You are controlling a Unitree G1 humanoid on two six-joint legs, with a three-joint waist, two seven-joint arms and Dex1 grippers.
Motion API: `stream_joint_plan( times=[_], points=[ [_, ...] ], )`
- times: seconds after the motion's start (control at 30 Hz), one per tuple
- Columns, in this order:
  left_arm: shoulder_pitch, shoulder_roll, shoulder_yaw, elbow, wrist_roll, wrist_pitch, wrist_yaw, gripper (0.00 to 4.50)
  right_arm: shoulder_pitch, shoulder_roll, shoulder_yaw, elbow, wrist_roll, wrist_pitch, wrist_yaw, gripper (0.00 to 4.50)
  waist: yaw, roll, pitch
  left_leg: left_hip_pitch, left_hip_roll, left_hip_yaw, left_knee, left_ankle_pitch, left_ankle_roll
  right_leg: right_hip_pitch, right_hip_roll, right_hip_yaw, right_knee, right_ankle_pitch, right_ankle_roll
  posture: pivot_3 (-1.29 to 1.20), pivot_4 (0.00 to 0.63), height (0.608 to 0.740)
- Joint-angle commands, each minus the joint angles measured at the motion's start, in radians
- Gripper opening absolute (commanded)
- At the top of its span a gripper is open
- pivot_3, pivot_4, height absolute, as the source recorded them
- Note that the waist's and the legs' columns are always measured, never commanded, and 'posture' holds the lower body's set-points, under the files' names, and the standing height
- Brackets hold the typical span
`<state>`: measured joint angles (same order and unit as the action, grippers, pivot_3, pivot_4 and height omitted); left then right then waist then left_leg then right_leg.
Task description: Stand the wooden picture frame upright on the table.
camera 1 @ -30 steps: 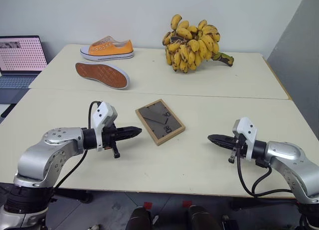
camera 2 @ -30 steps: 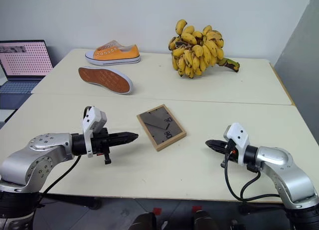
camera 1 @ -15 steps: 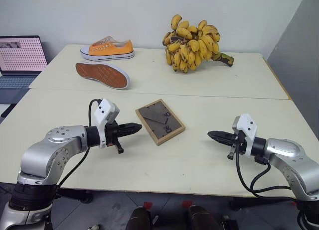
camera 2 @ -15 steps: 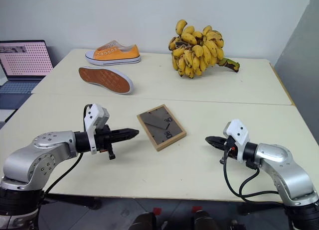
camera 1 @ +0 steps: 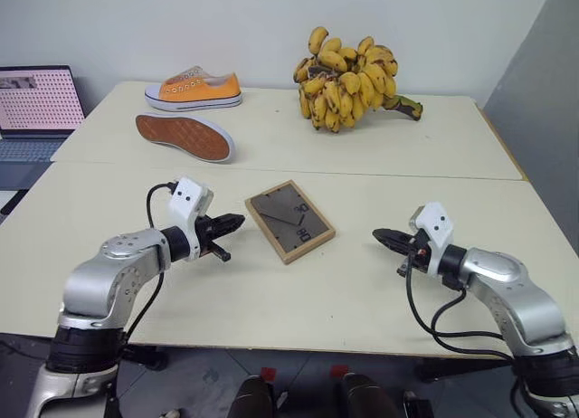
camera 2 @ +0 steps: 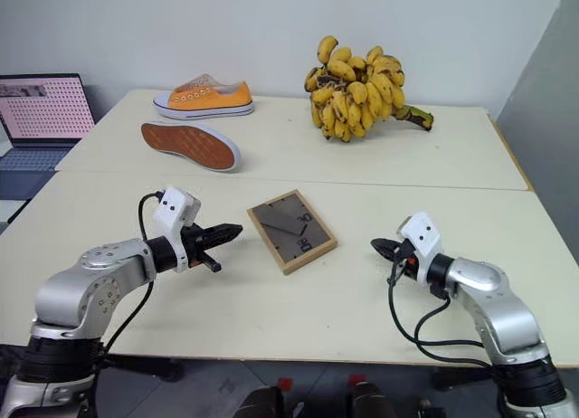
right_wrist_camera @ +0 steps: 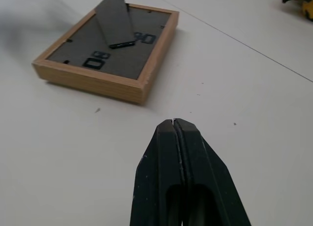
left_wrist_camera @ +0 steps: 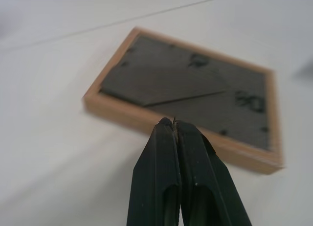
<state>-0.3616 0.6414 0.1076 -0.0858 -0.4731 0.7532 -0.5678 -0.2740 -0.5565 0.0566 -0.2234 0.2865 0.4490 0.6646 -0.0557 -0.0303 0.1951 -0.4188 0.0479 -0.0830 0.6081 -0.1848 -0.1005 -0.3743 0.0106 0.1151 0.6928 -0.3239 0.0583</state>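
Note:
The wooden picture frame (camera 1: pixel 289 221) lies flat, face down, near the middle of the cream table (camera 1: pixel 271 291), its dark back board and folded stand facing up. My left gripper (camera 1: pixel 237 222) is shut and empty, its tip a short way to the left of the frame, pointing at it. In the left wrist view the shut fingers (left_wrist_camera: pixel 173 157) nearly reach the frame's near edge (left_wrist_camera: pixel 161 121). My right gripper (camera 1: pixel 378 234) is shut too, holding nothing, a hand's width to the right of the frame. From the right wrist, the frame (right_wrist_camera: pixel 110 52) lies just beyond its fingers (right_wrist_camera: pixel 177 157).
At the back of the table are an upright orange sneaker (camera 1: pixel 193 89), a second sneaker (camera 1: pixel 185 136) lying sole up, and a large bunch of bananas (camera 1: pixel 348 78). A laptop (camera 1: pixel 36 106) sits off the table's left end. A seam (camera 1: pixel 271 169) runs across the tabletop.
Both arms have moved inward toward the frame: the left gripper's tip is now nearer the table's back, beside its left edge, and has swung to point at it; the right gripper has edged nearer. The frame lies unmoved.

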Motion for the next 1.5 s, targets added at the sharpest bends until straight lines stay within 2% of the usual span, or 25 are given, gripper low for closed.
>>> stream_joint_plan(
  times=[0.03, 0.23, 0.5, 0.63, 1.03, 1.23, 1.4, 1.5],
  points=[
    [-0.045, -0.062, 0.025, 0.122, 0.079, -0.096, 0.099, 0.08, -0.087, 0.076, 0.051, 0.116, -0.105, -0.110, -0.081, 0.00, 0.000, 0.000, 0.000, 0.000, 0.000, 0.000, 0.000, 0.000, 0.000, 0.000, 0.000, 0.000, 0.000, 0.000, 0.000, 0.00, 0.150, 0.740],
    [-0.156, -0.179, -0.019, 0.346, 0.159, -0.215, 0.130, 0.08, -0.172, 0.182, 0.110, 0.322, -0.200, -0.226, -0.119, 0.00, 0.009, 0.000, 0.000, 0.000, -0.001, 0.000, 0.000, 0.000, 0.000, 0.000, 0.000, -0.001, 0.002, 0.000, 0.000, 0.00, 0.150, 0.740],
    [-0.286, -0.269, -0.071, 0.537, 0.222, -0.322, 0.082, 0.08, -0.232, 0.266, 0.117, 0.578, -0.267, -0.340, -0.179, 0.00, 0.014, 0.000, 0.000, 0.001, -0.001, -0.001, 0.001, 0.000, 0.000, 0.001, -0.001, -0.002, 0.004, 0.001, 0.000, 0.00, 0.150, 0.740],
    [-0.335, -0.304, -0.099, 0.598, 0.248, -0.359, 0.053, 0.08, -0.196, 0.293, 0.122, 0.518, -0.256, -0.332, -0.172, 0.00, 0.016, -0.001, -0.001, 0.001, -0.001, -0.001, 0.001, 0.000, 0.000, 0.001, -0.001, -0.002, 0.005, 0.001, 0.000, 0.00, 0.150, 0.740],
    [-0.473, -0.374, -0.156, 0.770, 0.318, -0.454, -0.057, 0.08, -0.083, 0.327, 0.077, 0.142, -0.190, -0.128, -0.196, 0.00, 0.017, 0.000, 0.000, 0.000, -0.002, -0.004, 0.001, 0.000, 0.000, 0.001, -0.001, -0.004, 0.005, 0.001, 0.000, 0.00, 0.150, 0.740],
    [-0.450, -0.314, -0.179, 0.709, 0.332, -0.388, -0.147, 0.08, -0.069, 0.278, 0.056, 0.135, -0.206, -0.112, -0.185, 0.00, 0.015, 0.000, 0.000, 0.000, -0.002, -0.004, 0.001, 0.000, 0.000, 0.001, -0.001, -0.004, 0.005, 0.001, 0.000, 0.00, 0.150, 0.740],
    [-0.418, -0.132, -0.213, 0.516, 0.288, -0.153, -0.353, 0.08, -0.056, 0.233, 0.039, 0.131, -0.200, -0.122, -0.177, 0.00, -0.004, 0.000, 0.000, 0.000, -0.001, -0.004, 0.001, 0.000, 0.000, 0.000, 0.000, -0.004, 0.005, 0.001, 0.000, 0.00, 0.150, 0.740],
    [-0.448, -0.030, -0.228, 0.463, 0.231, 0.018, -0.491, 0.08, -0.041, 0.214, 0.033, 0.132, -0.201, -0.133, -0.175, 0.00, -0.010, 0.000, 0.000, 0.000, -0.001, -0.004, 0.000, 0.000, 0.000, 0.000, 0.000, -0.004, 0.005, 0.000, 0.000, 0.00, 0.150, 0.740]
  ],
)
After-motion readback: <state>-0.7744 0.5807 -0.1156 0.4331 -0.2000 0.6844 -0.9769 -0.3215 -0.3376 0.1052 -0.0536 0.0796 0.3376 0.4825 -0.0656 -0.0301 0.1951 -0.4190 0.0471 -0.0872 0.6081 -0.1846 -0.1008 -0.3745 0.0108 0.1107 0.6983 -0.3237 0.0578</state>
